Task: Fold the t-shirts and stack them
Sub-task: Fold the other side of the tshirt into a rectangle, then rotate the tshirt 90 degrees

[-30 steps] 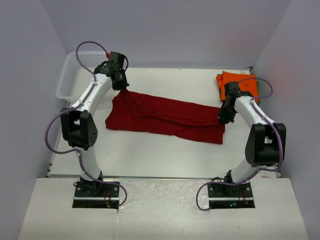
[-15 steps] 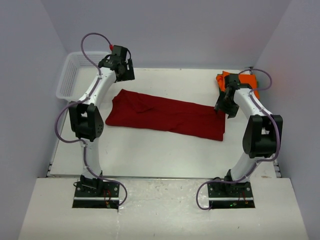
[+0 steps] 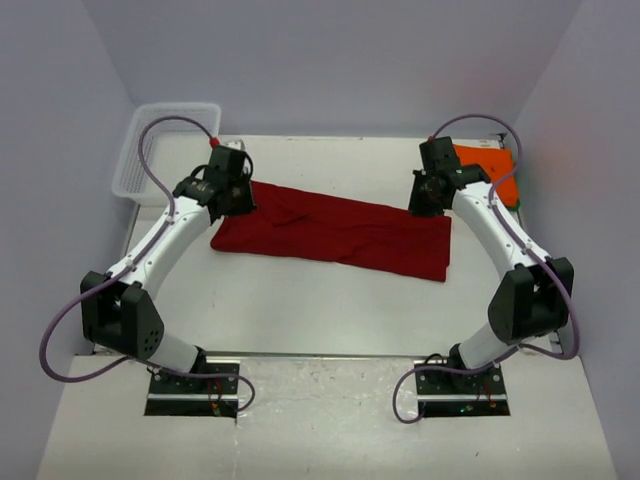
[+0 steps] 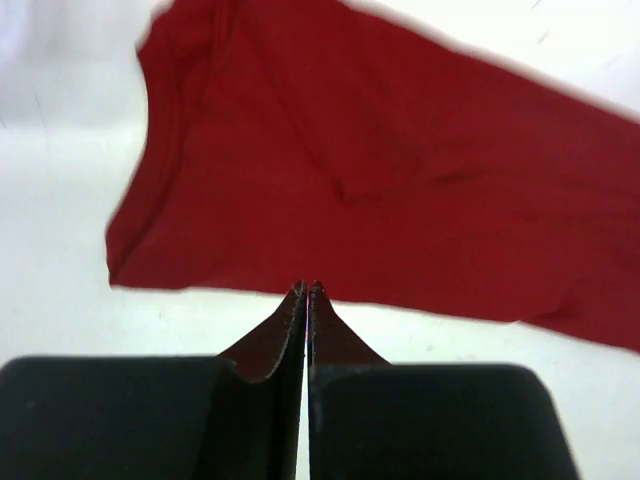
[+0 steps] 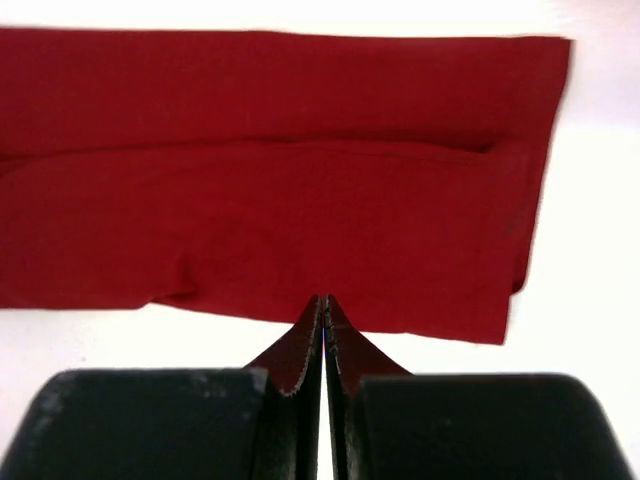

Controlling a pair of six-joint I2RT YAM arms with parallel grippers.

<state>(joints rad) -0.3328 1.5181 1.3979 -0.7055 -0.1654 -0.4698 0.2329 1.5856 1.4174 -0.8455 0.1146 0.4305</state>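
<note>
The dark red t-shirt [image 3: 335, 232] lies flat on the table, folded into a long strip running left to right. My left gripper [image 3: 240, 198] is shut and empty, well above the strip's far left end. In the left wrist view its tips [image 4: 304, 288] point at the near edge of the cloth [image 4: 400, 170]. My right gripper [image 3: 423, 196] is shut and empty over the far right corner. In the right wrist view its tips [image 5: 323, 300] sit at the edge of the cloth [image 5: 300, 200]. The orange t-shirt [image 3: 492, 168] lies folded at the back right, with a thin green edge [image 3: 516, 202] beneath it.
A white mesh basket [image 3: 160, 150] stands at the back left corner, outside the left arm. The walls close in on the left, right and back. Bare white table [image 3: 320, 310] lies in front of the red shirt.
A second ago my left gripper held the shirt's far left corner. Both grippers then drew back from the cloth. The shirt lies flatter, and both grippers have come back over its far edge.
</note>
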